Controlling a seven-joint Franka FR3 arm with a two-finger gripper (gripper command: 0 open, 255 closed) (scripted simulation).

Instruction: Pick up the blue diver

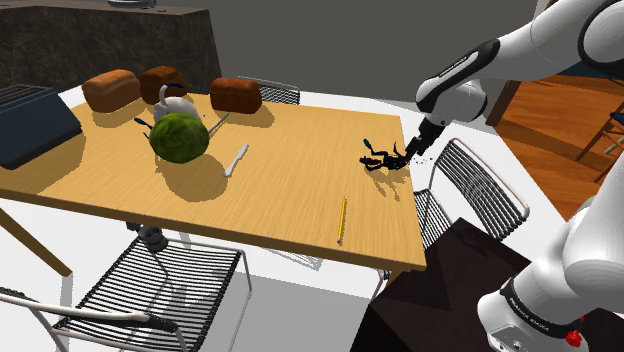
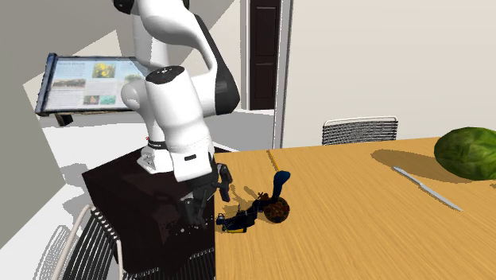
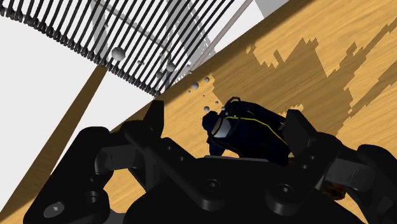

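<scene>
My gripper (image 3: 226, 121) stands wide, a finger at each side of the diver (image 3: 249, 135) by the counter (image 1: 290, 170) edge nearest the stand, so I think closing will clasp it.

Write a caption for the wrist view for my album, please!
Open gripper straddling the dark blue diver figure on the wooden table, close to its edge.

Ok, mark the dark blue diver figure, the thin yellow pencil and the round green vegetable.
dark blue diver figure (image 3: 253, 133), wrist view, torso.
thin yellow pencil (image 1: 342, 220), shoulder view, mid-shaft.
round green vegetable (image 1: 180, 138), shoulder view, centre.
</scene>
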